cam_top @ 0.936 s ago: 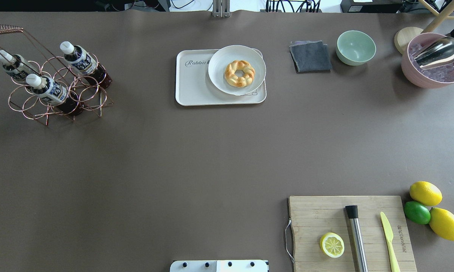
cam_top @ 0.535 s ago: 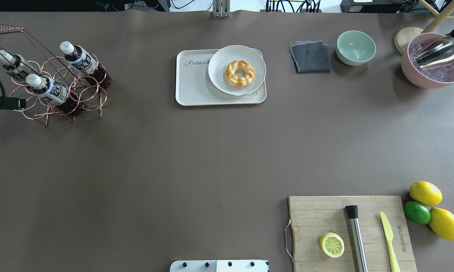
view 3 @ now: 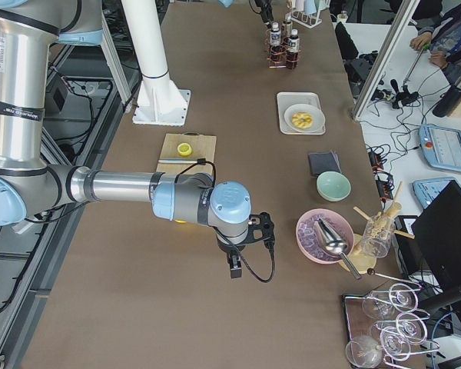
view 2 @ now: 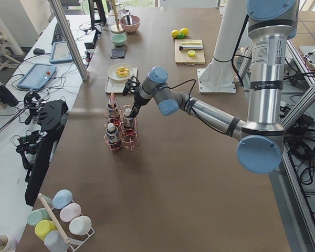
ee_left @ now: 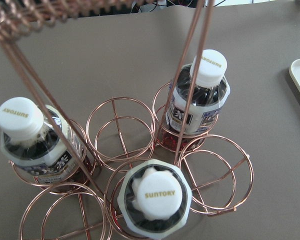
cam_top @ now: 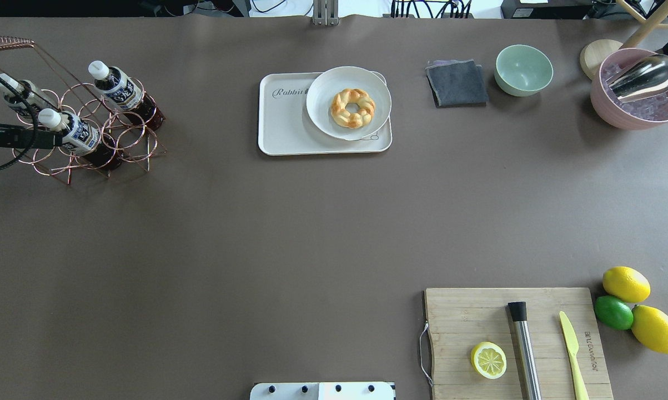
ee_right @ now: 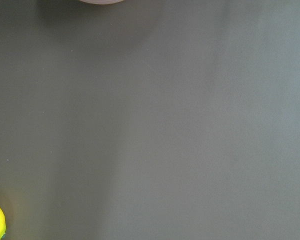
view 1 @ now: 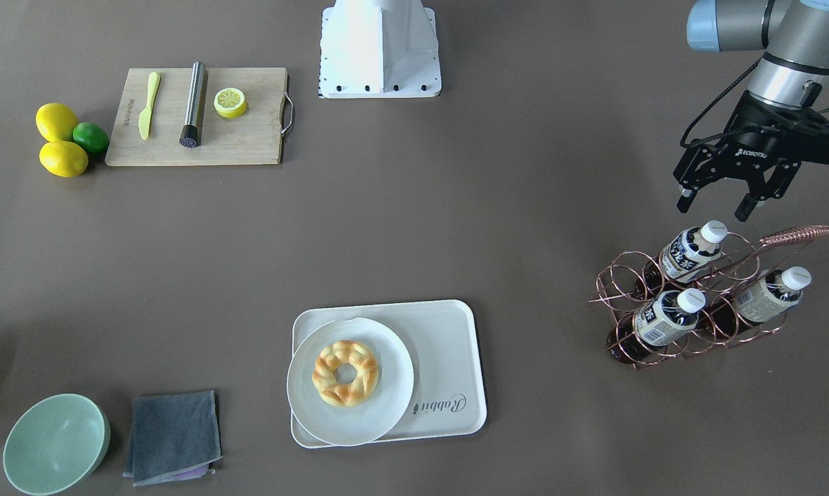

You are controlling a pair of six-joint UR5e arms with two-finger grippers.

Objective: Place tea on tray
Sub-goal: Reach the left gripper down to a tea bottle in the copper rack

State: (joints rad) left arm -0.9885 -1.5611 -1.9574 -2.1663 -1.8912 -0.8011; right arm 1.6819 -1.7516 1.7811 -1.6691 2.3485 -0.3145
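1. Status. My left gripper (view 1: 714, 204) hangs with its jaws spread and nothing between them, just above the near side of the copper wire rack (view 1: 793, 235) at the far left of the table. My right gripper (view 3: 234, 265) is over bare table on the right. Only the side view shows it, and its jaws are spread.

2. Target. The tea (view 1: 688, 252) stands in a near ring of the rack, almost directly under my left wrist camera, white cap up. The tray (view 1: 448, 344) lies far centre, well apart from the rack. A round plate (view 1: 386, 406) carrying a braided bread ring (view 1: 345, 372) covers most of its right part. The lettered left part is bare.

3. Hazards, as I judge them.
- Wrong item: a bottle with a pale label (view 1: 765, 295) stands in the rack too. A sideways drift on descent could put my fingers around it.
- Snagging: the rack's handle wires rise close beside the caps. A finger could catch them.
- Rack lift: the wire frame looks light. If the bottle binds in its ring, the rack may come up or tip and spill the other bottles.
- Placement: a release too near the plate rim could topple the tea.
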